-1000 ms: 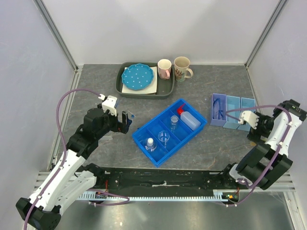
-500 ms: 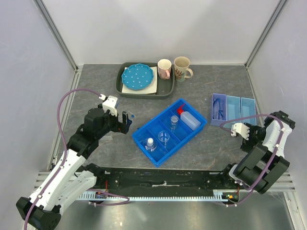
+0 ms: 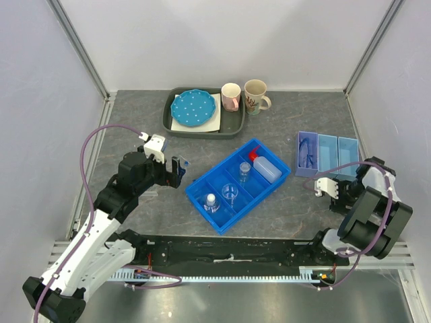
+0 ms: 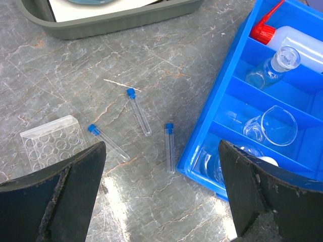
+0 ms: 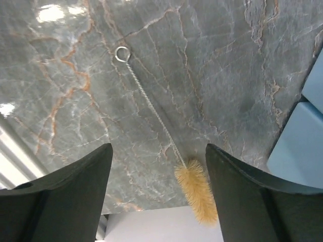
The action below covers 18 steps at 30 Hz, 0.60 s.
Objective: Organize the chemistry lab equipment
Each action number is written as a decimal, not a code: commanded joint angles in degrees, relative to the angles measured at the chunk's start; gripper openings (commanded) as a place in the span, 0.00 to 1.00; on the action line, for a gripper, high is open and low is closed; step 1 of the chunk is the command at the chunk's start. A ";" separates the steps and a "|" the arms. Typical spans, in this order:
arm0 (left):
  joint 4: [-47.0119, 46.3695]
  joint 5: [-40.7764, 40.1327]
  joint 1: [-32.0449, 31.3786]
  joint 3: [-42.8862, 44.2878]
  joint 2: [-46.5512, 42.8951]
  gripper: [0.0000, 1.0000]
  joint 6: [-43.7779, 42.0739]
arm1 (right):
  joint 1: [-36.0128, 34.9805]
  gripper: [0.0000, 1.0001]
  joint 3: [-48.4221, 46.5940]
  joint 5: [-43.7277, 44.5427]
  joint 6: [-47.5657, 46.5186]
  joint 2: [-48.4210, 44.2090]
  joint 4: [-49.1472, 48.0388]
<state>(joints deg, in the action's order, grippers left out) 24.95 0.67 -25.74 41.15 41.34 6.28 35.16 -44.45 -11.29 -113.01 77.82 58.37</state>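
A blue divided tray (image 3: 204,212) at the table's middle holds the white squeeze bottle with red nozzle (image 3: 267,168), a small glass flask (image 3: 244,171), a beaker (image 3: 230,194) and a vial (image 3: 211,202). The blue-framed safety glasses (image 3: 307,153) lie in a pale blue organizer (image 3: 330,158). My left gripper (image 3: 176,171) is open and empty, just left of the tray. In its wrist view, three blue-capped test tubes (image 4: 139,112) and a clear well plate (image 4: 53,141) lie on the table beside the tray (image 4: 222,96). My right gripper (image 3: 323,187) is open over a wire bottle brush (image 5: 197,189).
A grey tray (image 3: 232,124) with the blue dotted plate (image 3: 194,109) stands at the back, with two mugs (image 3: 231,96) (image 3: 255,94) to its right. The organizer's corner shows in the right wrist view (image 5: 303,146). Frame posts rise at both back corners.
My right arm has drawn back from the pale blue organizer toward the near edge, its gripper now lower and left of where it was. The left arm has not moved.
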 commanded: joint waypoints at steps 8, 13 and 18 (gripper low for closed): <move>-2.80 1.88 -0.01 0.25 -0.65 0.99 -2.07 | -2.02 0.52 1.37 2.24 -9.51 5.32 -7.13; -2.80 2.23 0.07 0.25 -1.18 0.99 -2.07 | -2.63 0.30 3.75 2.85 -9.51 3.92 -7.22; -2.80 2.50 0.07 0.34 -2.05 0.98 -2.07 | -3.25 0.08 6.04 2.68 -10.56 0.76 -4.51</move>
<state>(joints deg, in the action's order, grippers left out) 24.91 2.07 -25.74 41.15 40.42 6.26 32.58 -40.80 -7.16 -113.71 80.25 51.42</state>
